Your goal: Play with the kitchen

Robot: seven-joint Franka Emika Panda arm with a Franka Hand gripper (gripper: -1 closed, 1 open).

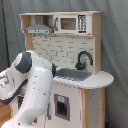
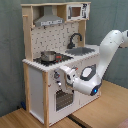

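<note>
**Gripper at the oven front**

In the second exterior view the gripper (image 2: 64, 76) sits mid-frame, pointing left, just beside the kitchen (image 2: 37, 77) front panel w/ knobs, above the oven door (image 2: 62, 100). It's open. Containers: pot (image 2: 48, 56) on the hob (contents hidden); sink (image 2: 81, 50) looks empty.

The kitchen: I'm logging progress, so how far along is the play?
Nothing looks finished: a pot sits on the hob and the oven door looks closed. In hand: the gripper is at the kitchen front, near the knobs. Touching anything there is left.
</note>
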